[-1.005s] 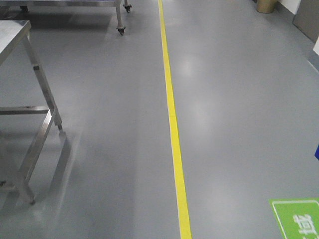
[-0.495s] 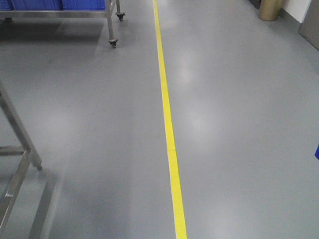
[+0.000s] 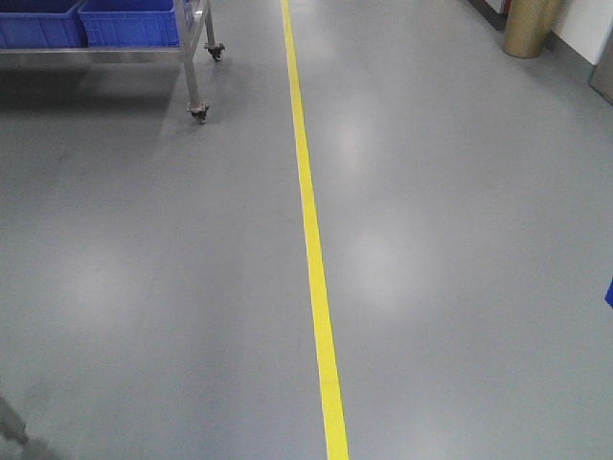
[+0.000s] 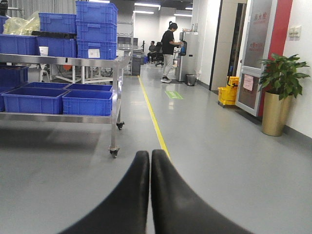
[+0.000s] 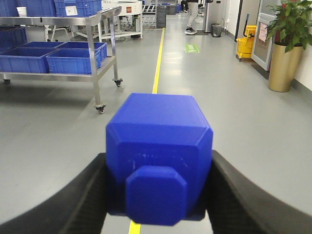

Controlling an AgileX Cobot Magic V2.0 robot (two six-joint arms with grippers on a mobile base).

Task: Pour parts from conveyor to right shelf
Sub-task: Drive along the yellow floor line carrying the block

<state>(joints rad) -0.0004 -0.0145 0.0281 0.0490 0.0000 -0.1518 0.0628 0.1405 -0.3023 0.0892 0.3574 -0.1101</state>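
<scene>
In the right wrist view my right gripper (image 5: 158,163) is shut on the part, a bright-blue cube-like block (image 5: 158,141) with a short nub facing the camera. Its black fingers (image 5: 85,195) press on both sides of the block, which hangs above the grey floor and the yellow line (image 5: 157,68). In the left wrist view my left gripper (image 4: 150,157) is shut and empty, its fingers (image 4: 131,195) touching, and it points along the aisle. The conveyor and the right shelf are out of view. Neither gripper shows in the front view.
A wheeled steel cart (image 3: 196,91) with large blue bins (image 3: 129,21) stands at the left; it also shows in both wrist views (image 4: 114,117) (image 5: 95,73). A yellow floor line (image 3: 311,249) runs ahead. A gold planter (image 3: 530,27) stands at the right wall. A person (image 4: 170,48) stands far down the aisle.
The front view has moved forward along the yellow line. The green floor mark and all but a foot of the steel table at the near left have left the frame. The cart with blue bins has come nearer.
</scene>
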